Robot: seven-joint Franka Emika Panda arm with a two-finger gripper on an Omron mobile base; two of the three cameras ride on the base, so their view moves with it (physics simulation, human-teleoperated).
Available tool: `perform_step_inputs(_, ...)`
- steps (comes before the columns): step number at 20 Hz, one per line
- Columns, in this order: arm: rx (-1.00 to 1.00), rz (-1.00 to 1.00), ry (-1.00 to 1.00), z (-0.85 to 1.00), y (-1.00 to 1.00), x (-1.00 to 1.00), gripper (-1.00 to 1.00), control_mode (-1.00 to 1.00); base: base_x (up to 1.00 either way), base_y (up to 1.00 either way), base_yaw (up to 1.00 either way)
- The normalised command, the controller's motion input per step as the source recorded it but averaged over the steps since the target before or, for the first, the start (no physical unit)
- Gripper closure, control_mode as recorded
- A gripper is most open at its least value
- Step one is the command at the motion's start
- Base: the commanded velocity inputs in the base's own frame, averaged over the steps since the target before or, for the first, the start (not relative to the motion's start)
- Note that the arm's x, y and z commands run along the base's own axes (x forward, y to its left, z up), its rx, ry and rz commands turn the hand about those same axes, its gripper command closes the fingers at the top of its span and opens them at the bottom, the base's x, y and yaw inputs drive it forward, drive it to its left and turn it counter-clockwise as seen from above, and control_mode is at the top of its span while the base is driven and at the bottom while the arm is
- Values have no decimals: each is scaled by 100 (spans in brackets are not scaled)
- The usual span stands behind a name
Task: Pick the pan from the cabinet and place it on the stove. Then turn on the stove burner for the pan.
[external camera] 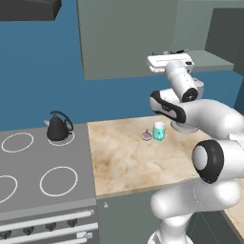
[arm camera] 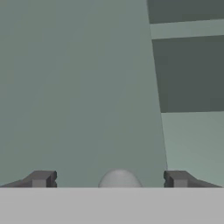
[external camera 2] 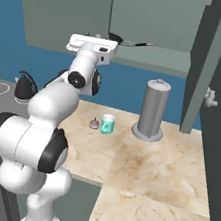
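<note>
My gripper is open, its two dark fingertips set wide apart with nothing between them but a small round knob, which sits just ahead of the gap. Behind the knob is the flat grey-green face of a closed cabinet door. To the right of that door's edge I see into the open cabinet, where a pale shelf edge crosses the dark interior.

From the right base view my hand is raised to the lower edge of the cabinet, at the foot of the closed door. The pan lies on the cabinet's bottom shelf, just right of my hand, its thin handle pointing right. The cabinet's other door stands swung open at the right.

On the worktop below, a teal cup stands near the back edge with a small pinkish object just beside it on its left. A tall grey cylinder on a round base stands farther right, also near the back edge.

The stove adjoins the worktop's left edge. A black kettle sits on its back right ring; the front right ring is bare. Dark knobs line the stove's front.
</note>
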Motion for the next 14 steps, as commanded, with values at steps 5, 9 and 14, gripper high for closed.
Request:
perform_step_inputs(5,0,0,0,0,0,9,100,-100,0,0,0)
perform_step_inputs(9,0,0,0,0,3,10,100,-100,0,0,0)
perform_step_inputs(14,0,0,0,-2,17,15,100,-100,0,0,0)
